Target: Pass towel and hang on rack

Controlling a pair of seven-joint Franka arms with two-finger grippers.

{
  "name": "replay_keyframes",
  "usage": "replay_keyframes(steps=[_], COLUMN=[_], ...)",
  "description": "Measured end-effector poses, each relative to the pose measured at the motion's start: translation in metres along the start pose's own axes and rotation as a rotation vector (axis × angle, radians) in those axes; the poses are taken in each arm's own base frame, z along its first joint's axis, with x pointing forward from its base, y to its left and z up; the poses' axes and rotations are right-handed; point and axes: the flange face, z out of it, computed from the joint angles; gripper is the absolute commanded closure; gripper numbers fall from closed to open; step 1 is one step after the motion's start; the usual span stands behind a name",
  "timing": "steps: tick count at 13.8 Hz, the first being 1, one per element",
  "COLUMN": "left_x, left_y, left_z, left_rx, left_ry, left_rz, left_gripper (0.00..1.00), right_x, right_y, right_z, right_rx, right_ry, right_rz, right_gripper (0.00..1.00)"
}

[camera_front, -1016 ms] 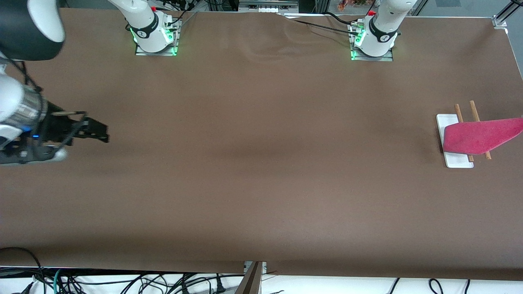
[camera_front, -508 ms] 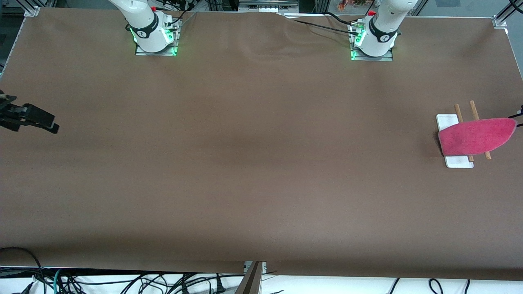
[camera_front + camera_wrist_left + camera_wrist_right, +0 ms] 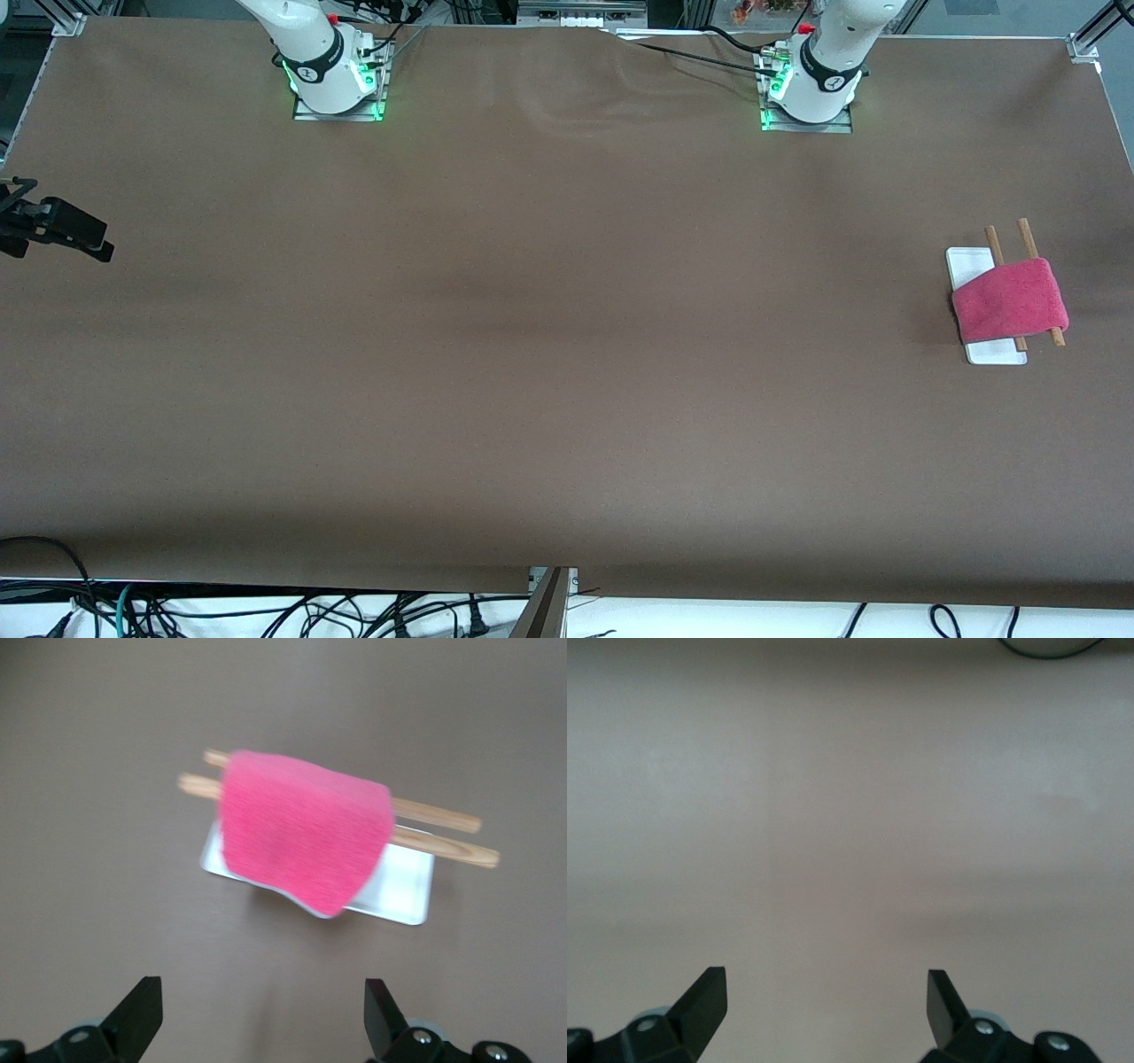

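Note:
The pink-red towel [image 3: 1010, 301] hangs folded over the two brown rods of the rack [image 3: 994, 239], near the left arm's end of the table. In the left wrist view the towel [image 3: 301, 828] drapes over both rods, above the rack's [image 3: 443, 819] white base. My left gripper [image 3: 263, 1019] is open and empty, and is out of the front view. My right gripper [image 3: 99, 244] is open and empty over the table edge at the right arm's end; its wrist view [image 3: 826, 1010] shows only bare table.
The brown table cover [image 3: 549, 354] is slightly rippled near the arm bases. Cables hang below the table's edge nearest the front camera.
The left gripper let go of the towel's stretched corner and left the front view; the towel now hangs compact over the rods. The right gripper drew back toward its end of the table.

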Motion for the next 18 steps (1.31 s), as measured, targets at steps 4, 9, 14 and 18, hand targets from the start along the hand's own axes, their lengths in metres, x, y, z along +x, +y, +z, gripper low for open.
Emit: replay_keyframes(steps=[4,9,14,18], left_x=[0.081,0.188,0.345,0.434], left_y=[-0.038,-0.049,-0.063,-0.055], left_z=[-0.037,-0.048,-0.015,0.009], left_rx=[0.049,-0.011,-0.068,-0.099], left_ry=[-0.057,-0.081,-0.107,-0.137], left_rz=[0.011,-0.242,-0.497,-0.617], left_gripper=[0.00,0.00,0.00,0.00], right_x=[-0.016,-0.017,-0.015,-0.015], right_y=[0.006,0.008,0.006,0.006], right_z=[0.015,0.017,0.016,0.015], right_rx=[0.002,0.003,0.002,0.002], right_ry=[-0.035,-0.038,-0.020,-0.016], right_rz=[-0.010,-0.046,-0.056,-0.057], right_gripper=[0.00,0.00,0.00,0.00])
